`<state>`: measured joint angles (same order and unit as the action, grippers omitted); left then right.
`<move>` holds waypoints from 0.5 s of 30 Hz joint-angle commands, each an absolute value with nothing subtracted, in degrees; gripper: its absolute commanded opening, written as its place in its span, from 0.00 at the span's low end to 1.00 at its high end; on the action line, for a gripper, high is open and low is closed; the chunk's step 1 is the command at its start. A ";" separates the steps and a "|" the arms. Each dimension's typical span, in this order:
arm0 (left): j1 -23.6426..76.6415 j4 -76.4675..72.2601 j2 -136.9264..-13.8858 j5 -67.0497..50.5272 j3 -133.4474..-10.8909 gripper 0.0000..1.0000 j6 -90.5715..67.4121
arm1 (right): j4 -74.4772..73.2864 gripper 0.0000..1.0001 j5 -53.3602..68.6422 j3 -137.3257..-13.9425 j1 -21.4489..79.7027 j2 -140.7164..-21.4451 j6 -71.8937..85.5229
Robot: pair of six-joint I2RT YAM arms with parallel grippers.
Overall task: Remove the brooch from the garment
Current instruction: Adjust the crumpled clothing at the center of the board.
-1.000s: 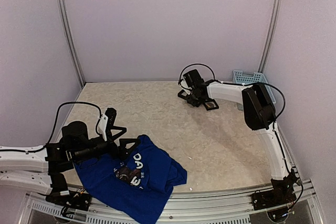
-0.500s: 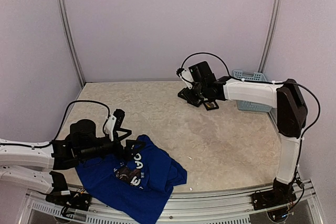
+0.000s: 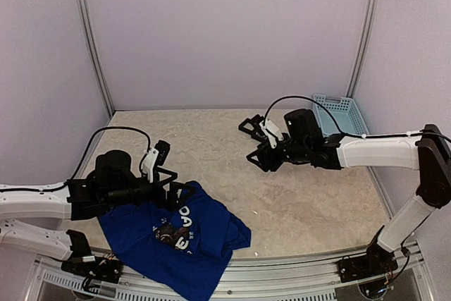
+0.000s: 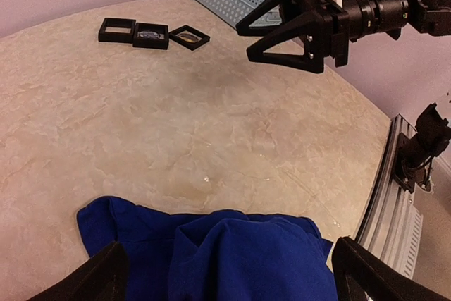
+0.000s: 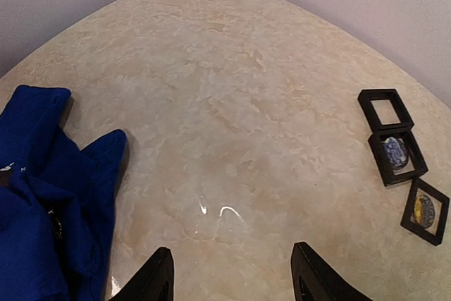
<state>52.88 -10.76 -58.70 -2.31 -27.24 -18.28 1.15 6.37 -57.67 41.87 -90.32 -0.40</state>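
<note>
The garment (image 3: pixel 180 248), a crumpled royal-blue T-shirt with white lettering, lies at the near left of the table; it also fills the bottom of the left wrist view (image 4: pixel 239 259) and the left edge of the right wrist view (image 5: pixel 35 195). I cannot make out a brooch on it. My left gripper (image 3: pixel 176 185) (image 4: pixel 232 276) hovers open over the shirt's far edge, its fingers well clear of the cloth. My right gripper (image 3: pixel 257 158) (image 5: pixel 236 280) hangs open over bare tabletop mid-table, pointing toward the shirt, nothing between its fingers.
Three black square frames (image 5: pixel 394 151) sit in a row at the back of the table (image 3: pixel 310 202); the middle frame holds a blue-and-white oval piece, the nearest frame (image 5: pixel 424 211) a yellowish one. A light-blue basket (image 3: pixel 338 107) stands at the back right corner.
The right arm has swung away from the black frames toward the middle of the table, gripper now facing the shirt. The left gripper has edged slightly right over the shirt.
</note>
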 commanded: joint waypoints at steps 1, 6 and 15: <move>51.99 -3.30 -53.22 -7.85 -27.87 0.99 -17.55 | 9.92 0.57 21.46 -51.80 42.93 -90.30 5.98; 51.86 2.29 -47.80 -9.13 -23.61 0.99 -17.10 | 18.93 0.56 30.68 -47.96 44.30 -93.16 11.41; 49.49 -3.95 -49.35 -12.51 -17.33 0.99 -18.39 | 23.65 0.56 28.93 -45.10 48.75 -97.49 19.17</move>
<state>50.24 -2.48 -45.23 -9.41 -16.29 -18.22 20.34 28.12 -46.57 47.00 -94.08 15.31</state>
